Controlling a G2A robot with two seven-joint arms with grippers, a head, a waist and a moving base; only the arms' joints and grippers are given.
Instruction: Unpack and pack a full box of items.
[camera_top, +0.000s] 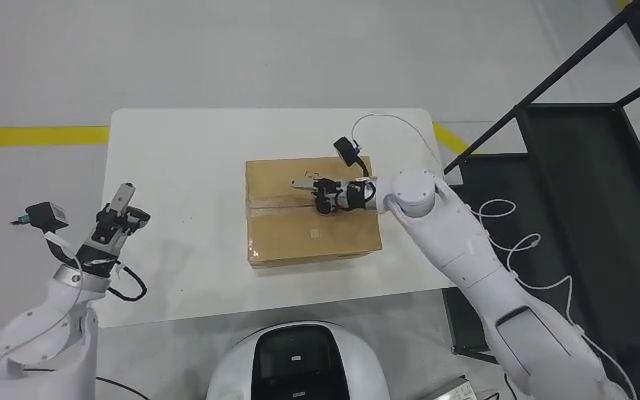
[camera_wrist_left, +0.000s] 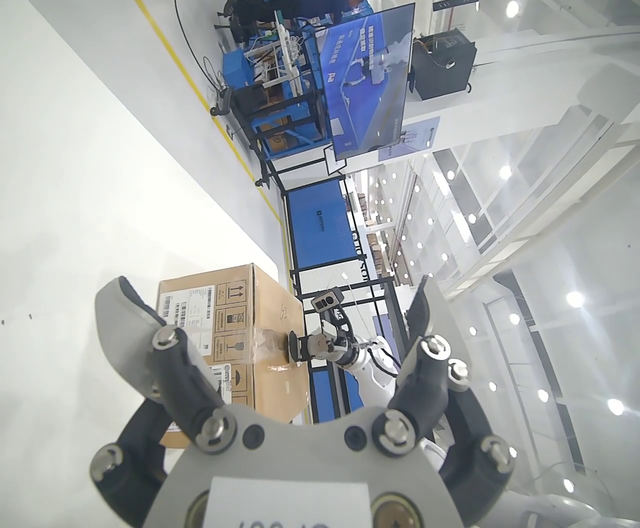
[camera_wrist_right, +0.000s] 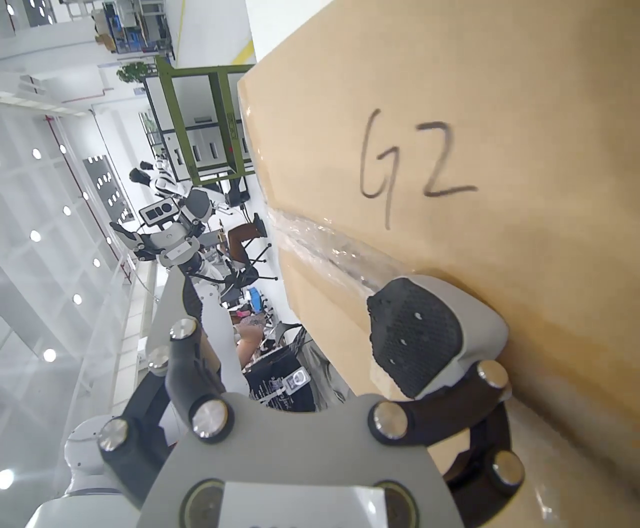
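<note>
A closed cardboard box (camera_top: 312, 238) stands in the middle of the white table (camera_top: 180, 160), its top flaps sealed along a clear tape seam (camera_wrist_right: 320, 247). My right gripper (camera_top: 312, 192) lies over the box top at the seam, open, with one finger's grey back towards the cardboard (camera_wrist_right: 500, 100) near a handwritten mark. My left gripper (camera_top: 130, 207) hangs over the table's left edge, well away from the box, open and holding nothing. In the left wrist view the box (camera_wrist_left: 235, 320) shows its labelled side between the fingers (camera_wrist_left: 130, 310), with the right gripper (camera_wrist_left: 300, 347) on top.
A black metal stair frame (camera_top: 560, 160) stands close to the table's right side. A thin white cable (camera_top: 400, 120) loops over the table behind the box. Bare table surface surrounds the box on the left and back.
</note>
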